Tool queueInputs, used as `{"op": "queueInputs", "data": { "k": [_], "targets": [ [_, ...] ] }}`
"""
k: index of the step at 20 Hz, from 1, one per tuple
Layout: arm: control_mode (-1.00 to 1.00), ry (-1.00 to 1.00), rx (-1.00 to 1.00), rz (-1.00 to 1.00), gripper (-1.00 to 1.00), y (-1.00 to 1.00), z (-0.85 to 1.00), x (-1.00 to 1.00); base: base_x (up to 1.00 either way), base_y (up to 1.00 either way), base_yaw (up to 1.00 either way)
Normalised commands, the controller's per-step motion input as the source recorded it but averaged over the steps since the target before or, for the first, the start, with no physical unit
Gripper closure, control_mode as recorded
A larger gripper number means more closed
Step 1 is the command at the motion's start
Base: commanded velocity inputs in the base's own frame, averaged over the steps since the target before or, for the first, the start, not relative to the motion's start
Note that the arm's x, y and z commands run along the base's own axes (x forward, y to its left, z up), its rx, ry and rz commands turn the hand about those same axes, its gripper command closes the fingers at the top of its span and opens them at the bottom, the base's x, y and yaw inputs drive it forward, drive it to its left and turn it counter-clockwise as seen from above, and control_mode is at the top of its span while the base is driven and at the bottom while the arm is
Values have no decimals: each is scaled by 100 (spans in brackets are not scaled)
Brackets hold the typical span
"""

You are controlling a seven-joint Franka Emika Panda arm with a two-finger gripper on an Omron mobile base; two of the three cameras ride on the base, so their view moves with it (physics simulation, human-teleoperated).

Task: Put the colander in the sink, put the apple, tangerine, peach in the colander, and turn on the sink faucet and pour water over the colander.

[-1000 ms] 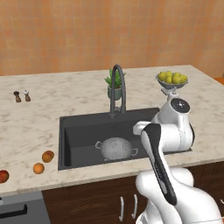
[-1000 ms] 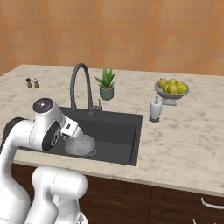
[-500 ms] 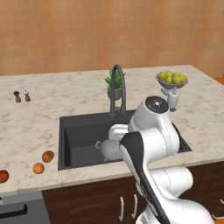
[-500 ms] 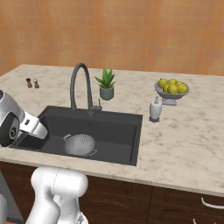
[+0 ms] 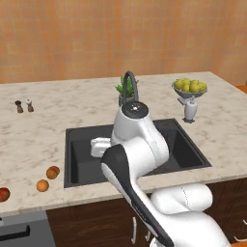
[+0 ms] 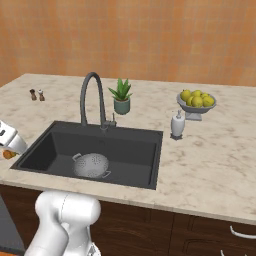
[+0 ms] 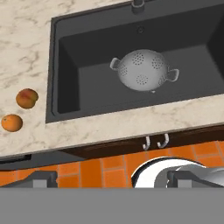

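The colander (image 6: 92, 165), a round silver bowl dotted with small holes and with two looped side handles, sits on the floor of the sink (image 6: 145, 150), a rectangular matte charcoal basin; in the hand view it lies in the upper middle of the frame (image 7: 143, 70). The sink faucet (image 6: 92, 98), a dark grey gooseneck with a high arch, rises at the basin's far rim in the right base view. No stream shows under its spout.

The tabletop (image 5: 43, 130) is pale marbled stone. At the lower left of the left base view the peach (image 5: 52, 172), orange with a reddish blush, and the smooth orange tangerine (image 5: 42, 185) lie just beside each other near the basin's left edge; the red apple (image 5: 4, 194) is cut by the frame's left edge. In the hand view the peach (image 7: 26, 98) and tangerine (image 7: 12, 123) sit at the left, on the stone.

The jaws (image 7: 113, 178) stand wide and empty, their dark tips low in the hand view over orange floor tiles. In the left base view the white arm covers the middle of the basin and hides the colander.

Half a second ago the arm's upper housing stood further right in the left base view and the colander's rim was visible beside it; now it has swung left.
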Motion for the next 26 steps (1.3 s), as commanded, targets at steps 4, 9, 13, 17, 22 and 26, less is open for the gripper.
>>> {"op": "queueInputs", "data": {
  "k": [4,9,13,17,22,26],
  "targets": [
    [-100,11,-3,-2,-100,23,-33,27,0,0,0],
    [-100,17,-2,-1,-100,39,-38,74,0,0,0],
    [-100,17,-2,2,-100,81,-65,49,0,0,0],
    [-100,12,1,5,-100,74,-48,34,0,0,0],
    [-100,3,0,3,-100,78,-44,38,0,0,0],
    [-100,3,0,1,-100,72,-21,52,0,0,0]
  ]
}}
